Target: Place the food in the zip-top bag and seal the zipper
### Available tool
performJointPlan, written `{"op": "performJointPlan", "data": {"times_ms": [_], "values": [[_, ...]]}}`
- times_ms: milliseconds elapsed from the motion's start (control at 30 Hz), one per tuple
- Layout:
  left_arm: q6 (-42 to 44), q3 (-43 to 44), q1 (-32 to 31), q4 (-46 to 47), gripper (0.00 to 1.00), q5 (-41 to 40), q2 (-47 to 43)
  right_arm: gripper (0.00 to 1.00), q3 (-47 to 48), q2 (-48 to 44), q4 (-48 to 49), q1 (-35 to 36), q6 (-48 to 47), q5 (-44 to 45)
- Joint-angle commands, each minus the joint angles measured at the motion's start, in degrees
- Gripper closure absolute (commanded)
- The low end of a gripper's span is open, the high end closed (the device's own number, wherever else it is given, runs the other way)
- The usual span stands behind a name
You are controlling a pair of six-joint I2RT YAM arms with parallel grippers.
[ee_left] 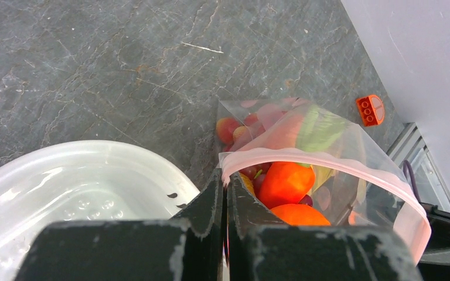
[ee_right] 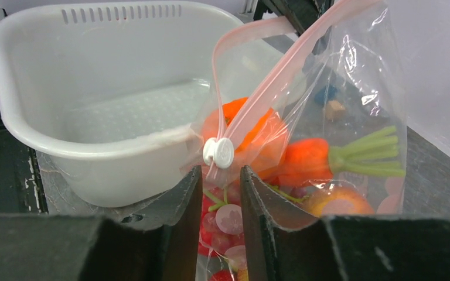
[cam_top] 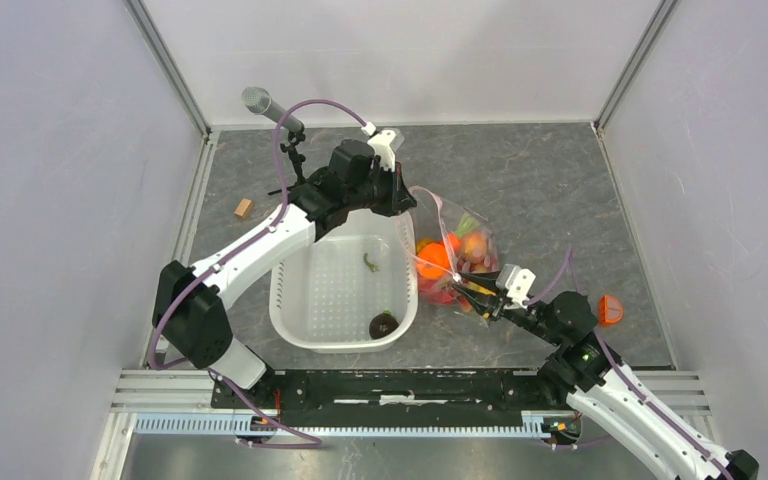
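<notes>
Top external: food (cam_top: 436, 258) blurred inside bag (cam_top: 452, 213)

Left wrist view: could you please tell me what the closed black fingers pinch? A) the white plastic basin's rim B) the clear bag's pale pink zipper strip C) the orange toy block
B: the left gripper is shut on one end of the pale pink zipper strip.

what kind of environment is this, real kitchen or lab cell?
Most likely a lab data-collection cell: plain white walls with metal corner posts boxing in a grey tabletop, a microphone on a stand, and toy food in a zip-top bag.
</notes>
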Motion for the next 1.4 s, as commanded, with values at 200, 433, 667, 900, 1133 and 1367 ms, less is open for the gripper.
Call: {"op": "performJointPlan", "data": {"times_ms": [200, 433, 667, 900, 1133, 1367], "values": [[-2.91, 0.74, 0.78, 4.32, 0.98, 1.28, 0.48, 0.67, -3.6, -0.41, 9.06, 0.46, 1.98, 3.24], [-3.23, 0.25, 0.78, 4.76, 0.98, 1.6, 0.52, 0.67, -4.69, 0.14, 10.95, 0.55, 3.7, 3.52], [-3.46, -0.33, 0.78, 5.2, 0.98, 1.77, 0.4, 0.91, -4.9, -0.19, 11.45, 0.53, 3.93, 4.06], [-1.05, -0.63, 0.78, 4.71, 0.69, 4.13, -1.46, 1.0, -0.87, -0.79, 6.79, 0.53, 4.06, 8.02], [8.27, 5.98, 0.78, -5.04, 0.31, 2.78, -6.78, 1.0, 22.64, 5.02, -21.3, 0.5, 1.33, 19.02], [16.42, 10.5, 0.78, -8.3, 0.07, 8.15, -13.14, 1.0, 40.01, 10.84, -41.52, 0.51, -3.64, 16.47]]}}
